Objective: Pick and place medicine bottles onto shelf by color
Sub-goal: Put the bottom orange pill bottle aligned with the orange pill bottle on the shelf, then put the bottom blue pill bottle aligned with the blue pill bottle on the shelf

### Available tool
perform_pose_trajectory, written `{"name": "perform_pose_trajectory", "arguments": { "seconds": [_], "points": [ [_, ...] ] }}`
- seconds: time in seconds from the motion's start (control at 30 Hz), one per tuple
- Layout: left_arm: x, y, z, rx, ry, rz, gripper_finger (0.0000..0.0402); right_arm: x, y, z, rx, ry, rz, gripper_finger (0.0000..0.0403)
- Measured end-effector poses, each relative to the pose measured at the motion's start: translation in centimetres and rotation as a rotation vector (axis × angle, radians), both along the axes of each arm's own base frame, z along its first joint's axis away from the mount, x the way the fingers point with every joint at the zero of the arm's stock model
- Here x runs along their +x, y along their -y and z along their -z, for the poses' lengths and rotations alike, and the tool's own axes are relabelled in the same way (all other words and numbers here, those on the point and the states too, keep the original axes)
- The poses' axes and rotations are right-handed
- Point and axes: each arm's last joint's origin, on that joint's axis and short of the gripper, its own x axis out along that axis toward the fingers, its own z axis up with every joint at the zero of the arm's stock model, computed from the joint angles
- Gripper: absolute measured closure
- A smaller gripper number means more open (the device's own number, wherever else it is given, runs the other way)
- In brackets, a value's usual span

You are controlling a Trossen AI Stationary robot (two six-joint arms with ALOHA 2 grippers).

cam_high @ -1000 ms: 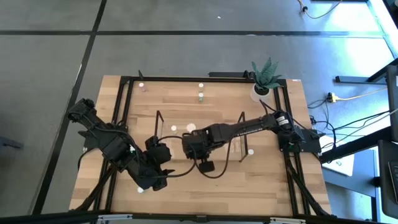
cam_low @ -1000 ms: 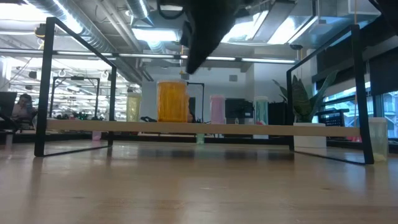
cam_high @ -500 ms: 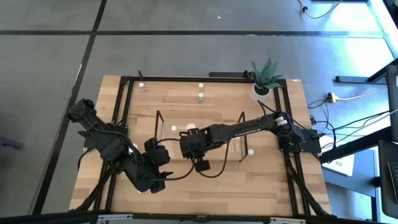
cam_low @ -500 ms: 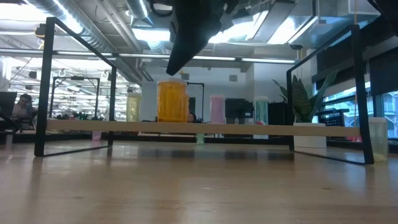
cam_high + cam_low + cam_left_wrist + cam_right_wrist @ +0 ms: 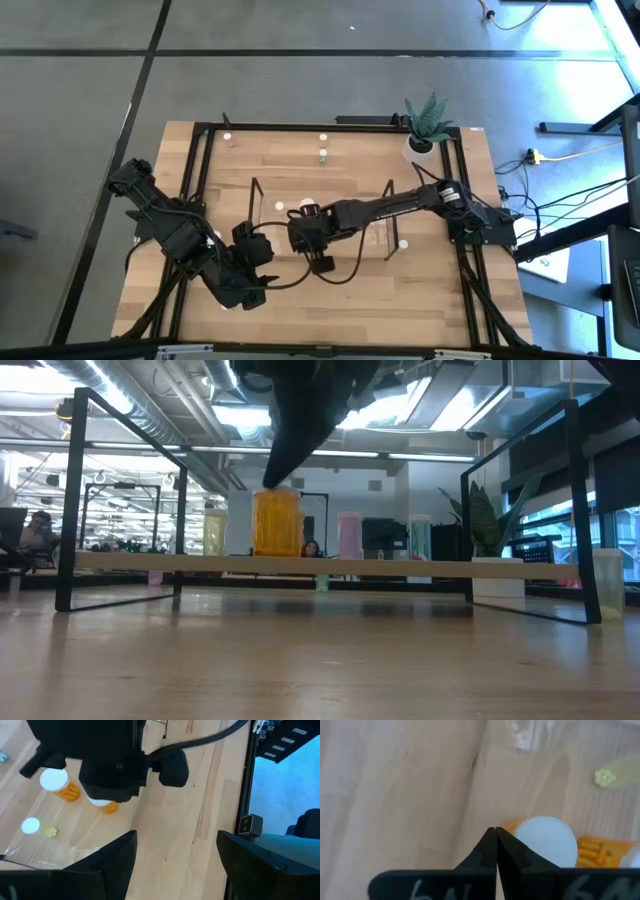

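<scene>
- Since a second ago your left gripper (image 5: 243, 297) has stayed near the table's near edge, well clear of the shelf (image 5: 254, 186), fingers spread and empty.
- Your right gripper (image 5: 495, 836), pinched shut on nothing, has slid leftward above the shelf's orange bottle (image 5: 277, 522); that bottle looks placed.

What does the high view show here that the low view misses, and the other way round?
Only the high view: both arms whole, the left end effector open near the table's front, and the potted plant seen from above. Only the low view: the bottles' colours along the shelf, including the large orange bottle and a pink one. Both: the right end effector, shut, over the shelf.
</scene>
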Motion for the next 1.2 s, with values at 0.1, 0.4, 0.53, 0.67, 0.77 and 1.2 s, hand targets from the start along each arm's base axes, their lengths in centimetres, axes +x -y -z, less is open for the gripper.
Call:
{"name": "perform_pose_trajectory", "arguments": {
  "seconds": [0.1,0.4,0.53,0.67,0.77,1.2],
  "points": [
    [0.0,0.0,0.0,0.0,0.0,0.0,0.0134,0.2,0.0,0.5,-0.005,-0.01,0.002,0.04],
    [0.0,0.0,0.0,0.0,0.0,0.0,0.0134,0.1,0.1,0.5,-0.039,-0.009,0.017,0.04],
    [0.0,0.0,0.0,0.0,0.0,0.0,0.0134,0.1,0.2,0.6,-0.077,-0.007,0.033,0.04],
    [0.0,0.0,0.0,0.0,0.0,0.0,0.0134,0.0,0.0,0.6,-0.045,-0.02,-0.016,0.04],
    [0.0,0.0,0.0,0.001,0.0,0.0,0.0134,-0.2,-0.8,0.3,-0.017,-0.031,-0.049,0.04],
    [-2.4,2.6,0.1,-0.111,-0.033,0.02,0.0134,-2.3,-5.5,-6.4,-0.139,0.035,-0.098,0.04]
  ]
}}
